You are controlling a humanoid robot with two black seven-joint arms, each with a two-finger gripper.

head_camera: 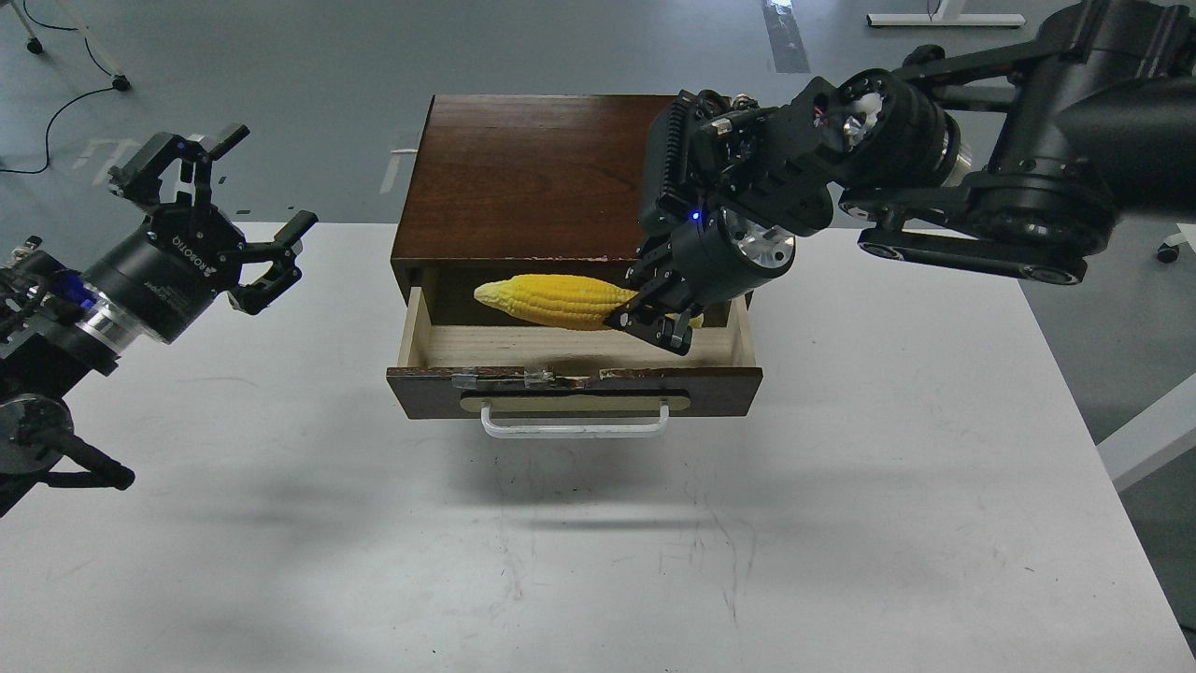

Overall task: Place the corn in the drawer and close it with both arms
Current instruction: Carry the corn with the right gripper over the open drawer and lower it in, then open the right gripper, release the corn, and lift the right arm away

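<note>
The yellow corn [551, 299] lies level over the pulled-out drawer [575, 388], just above its pale wood inside. My right gripper [654, 318] is shut on the corn's right end and reaches down over the drawer's right half. The drawer has a white bar handle [575, 428] and a chipped, taped top edge. My left gripper [220, 220] is open and empty, in the air to the left of the cabinet, well apart from the drawer.
The dark-brown cabinet [533, 178] that holds the drawer stands at the back middle of the white table [598, 542]. My right arm [981, 187] crosses over the cabinet's right back corner. Grey floor lies beyond the table.
</note>
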